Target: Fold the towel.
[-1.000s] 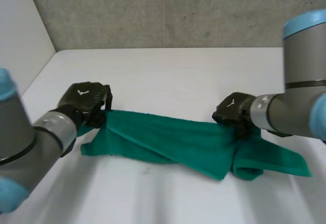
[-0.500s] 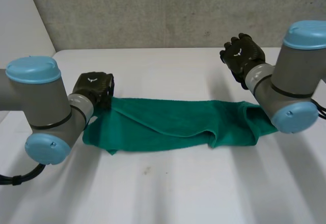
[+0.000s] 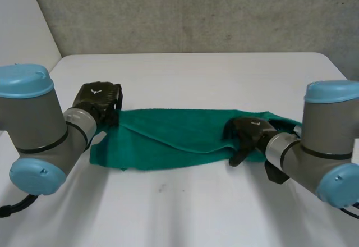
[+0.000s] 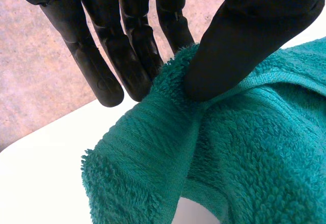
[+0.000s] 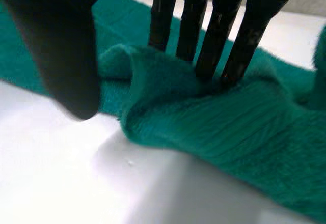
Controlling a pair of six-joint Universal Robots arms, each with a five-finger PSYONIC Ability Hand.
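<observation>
A green towel [image 3: 179,135] lies in a long, loosely folded band across the white table [image 3: 185,73]. My left hand [image 3: 100,96] sits at its far left corner. In the left wrist view the thumb [image 4: 244,35] pinches the towel's edge [image 4: 173,81] against the fingers [image 4: 122,46]. My right hand [image 3: 251,130] rests on the towel's right part, near its front edge. In the right wrist view its straight fingers [image 5: 224,35] press into a raised ridge of towel [image 5: 229,132], while the thumb [image 5: 66,56] hangs apart over the table's edge of the cloth.
A grey concrete wall [image 3: 196,11] stands behind the table and a white side wall [image 3: 22,33] at the left. Bare table lies in front of the towel [image 3: 179,207] and beyond it.
My right hand let go of the towel's right end, lifted away to the far right, then came down on the towel's right part. The towel settled flatter. My left hand kept its pinch.
</observation>
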